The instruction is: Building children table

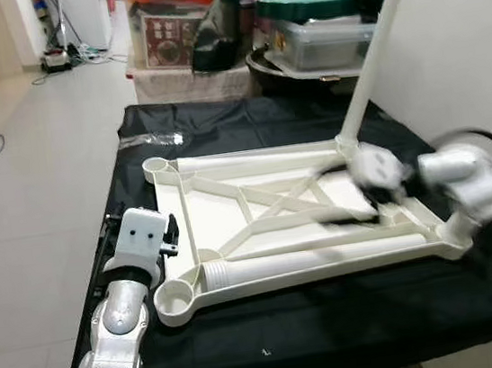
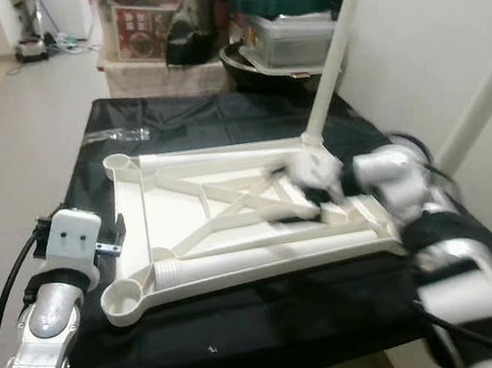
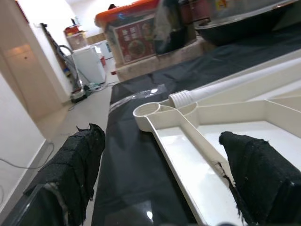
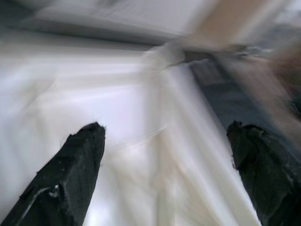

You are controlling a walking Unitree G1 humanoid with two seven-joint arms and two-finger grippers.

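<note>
You have the tabletop (image 1: 279, 225) lying upside down on the black-covered counter (image 1: 337, 326), ribs facing up, filling the middle of the head view. One leg (image 1: 372, 54) already stands screwed into the corner socket at 2 o'clock, leaning off toward the wall. A second leg (image 1: 320, 260) lies loose inside the frame along the near rail, its threaded end pointing at the empty socket (image 1: 177, 297) at 7 o'clock. The socket at 10 o'clock (image 1: 155, 167) is empty too.

Your left gripper (image 3: 160, 183) sits at 8 o'clock beside the frame's left rail, fingers spread wide, one over the black cloth and one over the panel, holding nothing. Your right gripper (image 4: 164, 174) reaches in from 3 o'clock over the ribs; its wrist view shows the fingers apart with white plastic between them, but the blur is heavy, so it probably grips nothing.

The parts look like hollow moulded plastic: light, stiff and smooth, so likely to slip in the pads. Take the loose leg mid-shaft, where it balances, rather than on the thread. The light frame may skate on the cloth when you twist, so pin a rail near the socket with the other gripper.
</note>
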